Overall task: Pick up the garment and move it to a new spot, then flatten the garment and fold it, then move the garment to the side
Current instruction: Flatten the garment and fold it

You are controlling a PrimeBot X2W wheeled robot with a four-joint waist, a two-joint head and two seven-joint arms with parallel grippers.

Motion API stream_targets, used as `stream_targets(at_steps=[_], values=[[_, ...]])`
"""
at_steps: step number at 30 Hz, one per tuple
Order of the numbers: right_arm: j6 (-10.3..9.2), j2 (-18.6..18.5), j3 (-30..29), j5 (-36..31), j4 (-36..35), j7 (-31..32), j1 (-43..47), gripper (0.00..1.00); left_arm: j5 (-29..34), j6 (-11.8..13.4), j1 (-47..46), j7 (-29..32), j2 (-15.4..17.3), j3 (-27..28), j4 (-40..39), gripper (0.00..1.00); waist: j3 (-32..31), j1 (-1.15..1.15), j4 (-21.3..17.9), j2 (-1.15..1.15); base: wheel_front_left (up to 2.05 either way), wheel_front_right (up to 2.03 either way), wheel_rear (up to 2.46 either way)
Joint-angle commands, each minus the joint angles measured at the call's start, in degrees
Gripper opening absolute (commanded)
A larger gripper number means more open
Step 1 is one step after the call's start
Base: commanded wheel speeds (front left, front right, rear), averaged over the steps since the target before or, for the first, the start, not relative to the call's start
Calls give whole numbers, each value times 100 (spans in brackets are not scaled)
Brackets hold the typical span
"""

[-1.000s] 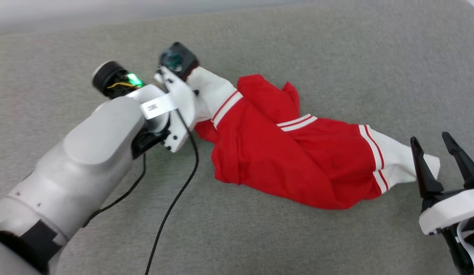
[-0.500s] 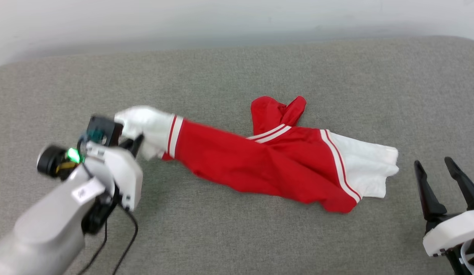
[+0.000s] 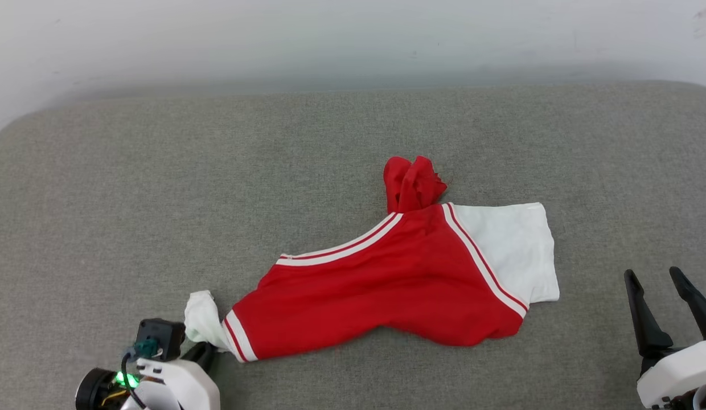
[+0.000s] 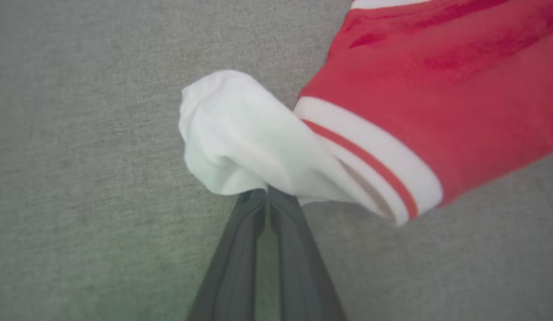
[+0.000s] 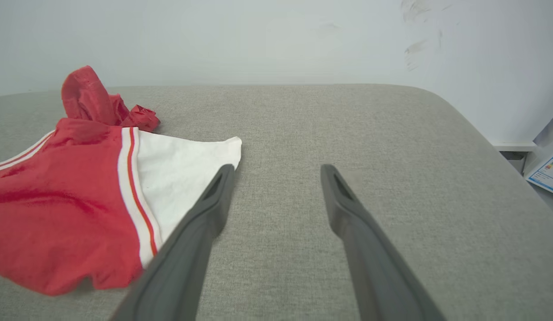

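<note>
Grey soft cloth covers the wide bench (image 3: 131, 188), and a pale plain wall (image 3: 330, 40) stands at its far side. On the bench lies the red short-sleeved T-shirt with white sleeves and red-and-white stripes (image 3: 387, 285). It sits a bit right of the middle and reaches toward the near left. It is not flat. One white sleeve (image 3: 515, 245) lies spread out on the right. A bunch of red cloth (image 3: 413, 182) is scrunched up on the far side.

The left gripper (image 4: 265, 192) is at the near left. Its two dark fingers are pressed tight together on the other white sleeve (image 4: 232, 133), pinching it. That is why the shirt looks pulled long toward the near left, like a tail. I think this pinch lets the arm pull the sleeve out to spread the shirt flat.

The right gripper (image 5: 277, 168) is at the near right. Its fingers are wide apart, with nothing between them. It is near the spread sleeve but not touching it. I think it is there so it can grab that side to help pull the shirt flat. The scrunched red part will need smoothing before any fold.
</note>
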Motion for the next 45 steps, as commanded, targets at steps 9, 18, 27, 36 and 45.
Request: stream_targets(at_steps=[9,18,27,36,45], values=[[-6,13,-61,38,66,33,138,100,-195,202,451,-236,-40,87,132,100,-182,1,88,0,0,0,0],[-6,77,-82,72,125,-32,263,100,-92,787,516,-454,665,481,-744,100,-389,1,187,0,0,0,0],[-6,87,-16,70,160,-93,159,100,213,1051,-181,58,1576,743,-1938,100,-388,1,169,0,0,0,0],[-6,-10,161,74,155,-148,-102,100,435,169,-1632,1720,1473,341,-2236,100,-207,1,3,0,0,0,0],[-6,-42,320,23,21,-213,-388,100,120,-946,-2683,3538,782,-253,-1467,100,166,1,-303,0,0,0,0]])
